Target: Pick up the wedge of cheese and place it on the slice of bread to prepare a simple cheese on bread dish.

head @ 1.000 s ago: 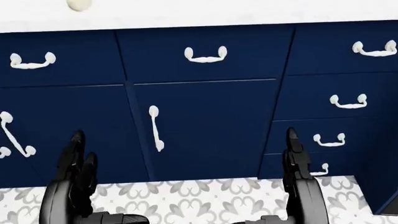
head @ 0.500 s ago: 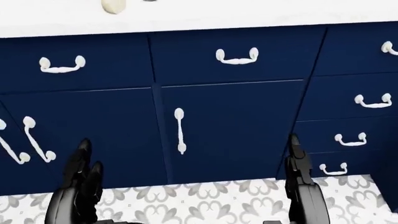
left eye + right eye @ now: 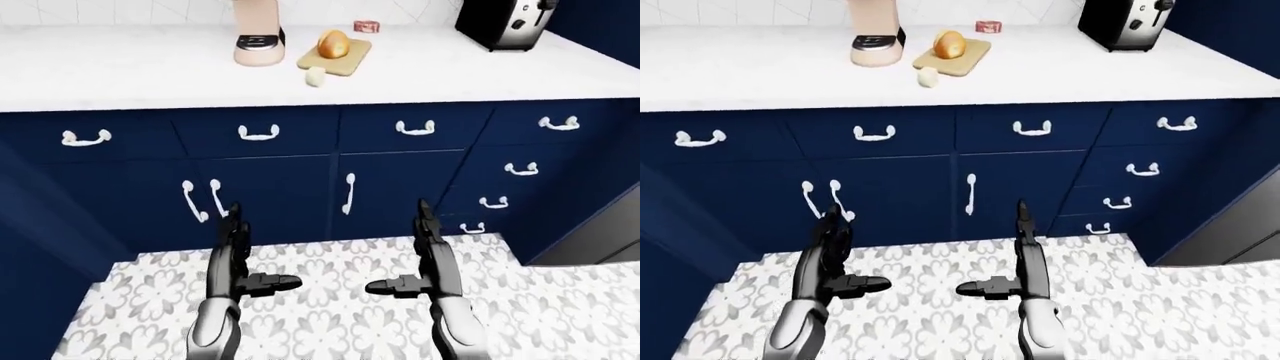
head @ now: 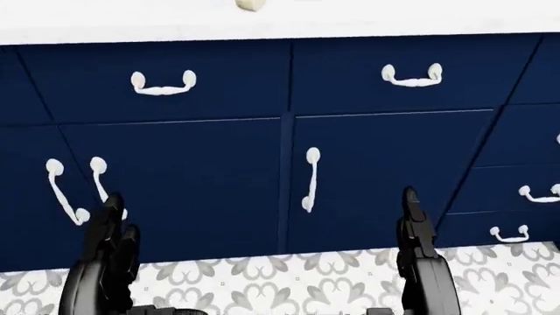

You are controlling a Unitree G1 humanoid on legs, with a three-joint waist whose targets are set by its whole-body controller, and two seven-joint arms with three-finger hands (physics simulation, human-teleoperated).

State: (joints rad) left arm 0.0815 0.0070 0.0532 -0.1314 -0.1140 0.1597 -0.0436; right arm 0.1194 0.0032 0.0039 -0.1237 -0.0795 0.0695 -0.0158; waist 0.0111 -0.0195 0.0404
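Note:
A pale wedge of cheese [image 3: 315, 76] lies on the white counter [image 3: 120, 67], just below the lower left corner of a wooden cutting board [image 3: 345, 60]. A golden slice of bread [image 3: 333, 43] stands on that board. The cheese's edge also shows at the top of the head view [image 4: 249, 4]. My left hand [image 3: 245, 259] and right hand [image 3: 410, 255] are both open and empty. They are held low over the floor, fingers pointing up, well below the counter and apart from it.
Navy cabinets [image 3: 280, 187] with white handles run under the counter. A pink appliance base [image 3: 258, 45] stands left of the board, a small red item [image 3: 367, 26] above it, a black toaster [image 3: 500, 22] at the top right. The floor [image 3: 330, 300] is patterned tile.
The whole head view has shifted: cabinets and handles slide to the right, so the camera has moved left along the counter. Both hands keep the same open pose.

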